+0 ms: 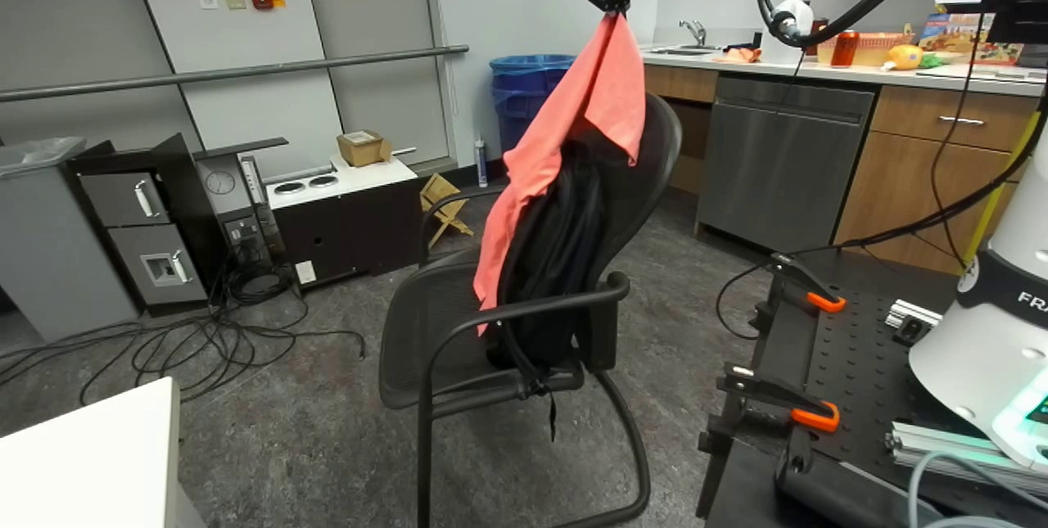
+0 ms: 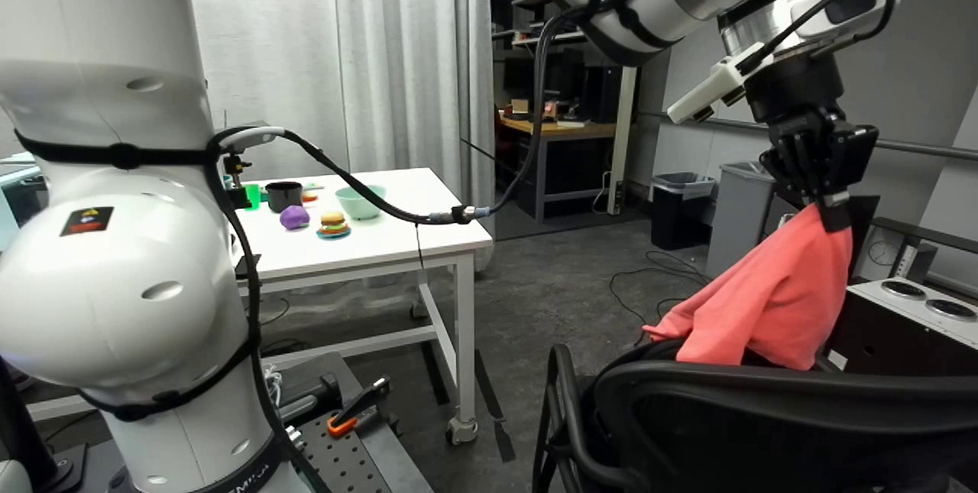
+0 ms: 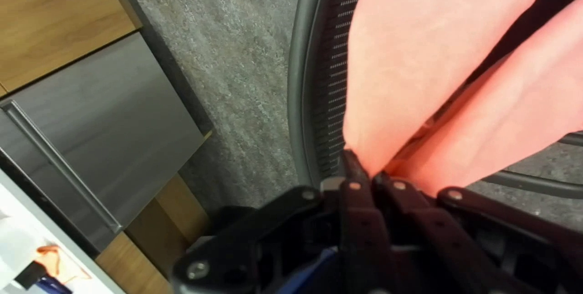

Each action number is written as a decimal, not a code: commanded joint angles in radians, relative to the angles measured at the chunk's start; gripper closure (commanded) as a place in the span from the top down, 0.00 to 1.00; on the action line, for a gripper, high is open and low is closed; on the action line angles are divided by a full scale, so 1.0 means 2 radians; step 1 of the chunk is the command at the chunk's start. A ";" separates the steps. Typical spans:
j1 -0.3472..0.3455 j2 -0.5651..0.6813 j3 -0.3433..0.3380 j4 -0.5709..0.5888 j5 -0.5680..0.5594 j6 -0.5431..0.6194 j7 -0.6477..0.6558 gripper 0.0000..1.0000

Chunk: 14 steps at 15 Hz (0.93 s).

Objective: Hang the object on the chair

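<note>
Below, mottled grey floor (image 1: 327,438) carries the black chair (image 1: 632,199) near wooden cabinets (image 1: 896,176), while the gripper (image 1: 616,10) pinches the coral cloth (image 1: 534,158).

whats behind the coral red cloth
In an exterior view, a black fabric item and the office chair's mesh backrest show behind the coral-red cloth. Whatever parts of them it covers cannot be seen.

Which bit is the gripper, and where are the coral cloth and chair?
Gripper (image 3: 368,171), in the wrist view: midway between its fingertips.
Cloth (image 1: 535,155), in an exterior view: middle of its length.
Chair (image 2: 775,424), in an exterior view: its backrest.
</note>
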<state>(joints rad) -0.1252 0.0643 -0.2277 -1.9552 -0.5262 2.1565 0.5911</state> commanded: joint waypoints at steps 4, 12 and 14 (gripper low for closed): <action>0.001 -0.038 0.015 -0.038 -0.062 -0.015 0.119 0.01; 0.011 -0.037 0.050 -0.082 -0.018 0.007 0.094 0.04; 0.010 -0.039 0.049 -0.083 -0.017 0.007 0.093 0.04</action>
<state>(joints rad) -0.0950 -0.0138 -0.1393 -2.1230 -0.5623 2.1725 0.7796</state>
